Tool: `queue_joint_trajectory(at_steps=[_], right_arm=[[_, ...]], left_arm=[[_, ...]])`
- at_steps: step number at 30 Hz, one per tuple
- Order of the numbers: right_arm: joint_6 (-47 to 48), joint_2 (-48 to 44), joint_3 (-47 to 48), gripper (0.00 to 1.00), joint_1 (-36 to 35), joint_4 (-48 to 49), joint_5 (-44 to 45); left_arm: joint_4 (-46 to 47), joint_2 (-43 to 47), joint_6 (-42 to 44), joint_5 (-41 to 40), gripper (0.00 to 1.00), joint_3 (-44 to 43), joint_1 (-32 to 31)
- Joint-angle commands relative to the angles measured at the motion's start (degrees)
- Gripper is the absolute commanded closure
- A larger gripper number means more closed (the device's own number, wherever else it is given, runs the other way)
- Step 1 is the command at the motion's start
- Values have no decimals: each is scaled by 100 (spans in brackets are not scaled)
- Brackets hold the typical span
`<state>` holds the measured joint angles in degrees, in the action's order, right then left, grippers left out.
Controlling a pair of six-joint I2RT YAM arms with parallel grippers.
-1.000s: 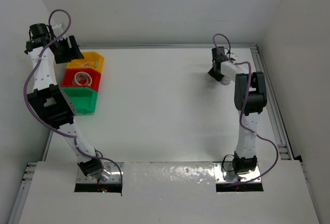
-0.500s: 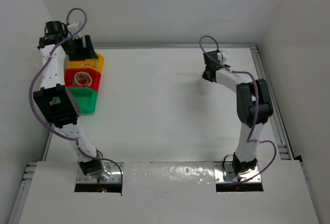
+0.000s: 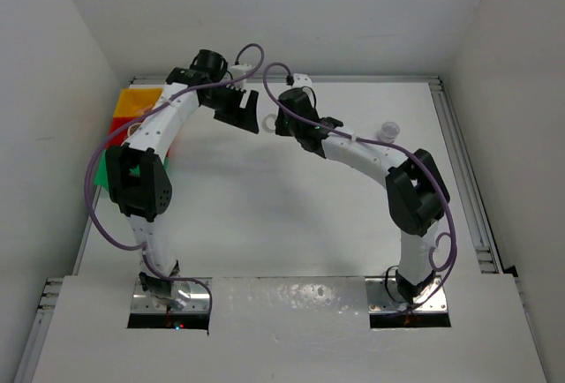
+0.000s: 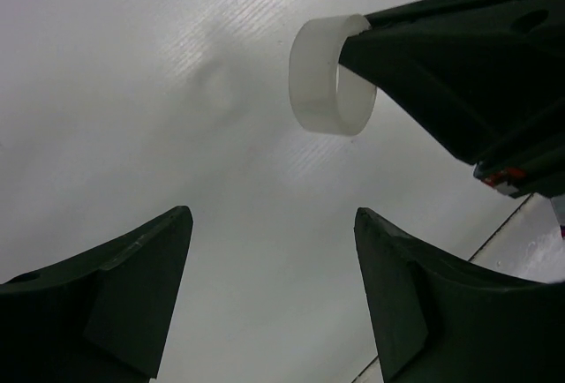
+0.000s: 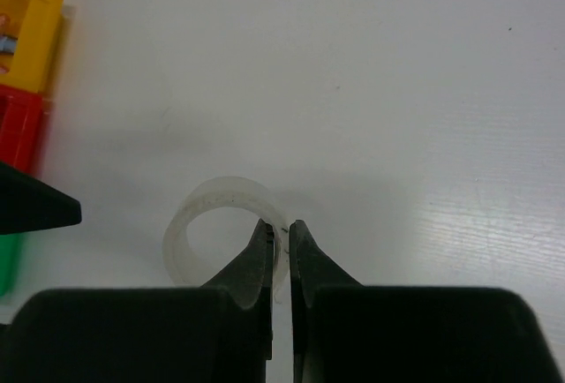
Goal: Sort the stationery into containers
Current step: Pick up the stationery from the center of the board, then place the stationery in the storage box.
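Note:
My right gripper (image 5: pixel 281 227) is shut on the wall of a whitish tape ring (image 5: pixel 216 224) and holds it over the back middle of the table. In the top view the ring (image 3: pixel 267 123) hangs between the right gripper (image 3: pixel 277 125) and my left gripper (image 3: pixel 250 115). The left gripper (image 4: pixel 272 217) is open and empty, with the ring (image 4: pixel 325 87) just ahead of it and apart from its fingers. The yellow bin (image 3: pixel 139 100), red bin (image 3: pixel 118 128) and green bin (image 3: pixel 101 171) stand in a row at the far left, partly hidden by the left arm.
A small clear ring-like item (image 3: pixel 387 129) sits on the table at the back right. The bins show at the left edge of the right wrist view, yellow (image 5: pixel 28 43) above red (image 5: pixel 18 131). Walls close the table at the back and both sides.
The left arm has swung right, away from the bins, to the back middle. The right gripper has moved left across the table and now holds the ring next to the left gripper.

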<state>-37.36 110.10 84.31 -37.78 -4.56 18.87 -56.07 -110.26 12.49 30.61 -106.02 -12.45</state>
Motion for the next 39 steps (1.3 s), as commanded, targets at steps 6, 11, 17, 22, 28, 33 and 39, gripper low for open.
queue_joint_trajectory(at_steps=[6, 11, 17, 22, 28, 33, 39], right_arm=[[-174, -50, 50, 100, -353, 201, -59], [-201, -138, -108, 100, -423, 324, -68], [-236, -200, -143, 100, -467, 385, -33], [-280, -209, -161, 100, -458, 412, -77], [-219, -174, -161, 93, -450, 568, -296], [-34, -243, -161, 30, -371, 614, -718], [18, -691, -591, 20, -239, 877, -771]], left_arm=[[448, 84, -335, 33, 29, 55, -240], [475, -101, -423, 68, 39, -24, -241], [413, -198, -379, 209, 71, -33, -249], [299, -198, -265, 384, 91, 11, -267], [246, -172, -238, 498, 100, 2, -188], [202, -75, -238, 227, 100, -147, 425], [-26, -92, -142, 454, 100, -393, 2209]])
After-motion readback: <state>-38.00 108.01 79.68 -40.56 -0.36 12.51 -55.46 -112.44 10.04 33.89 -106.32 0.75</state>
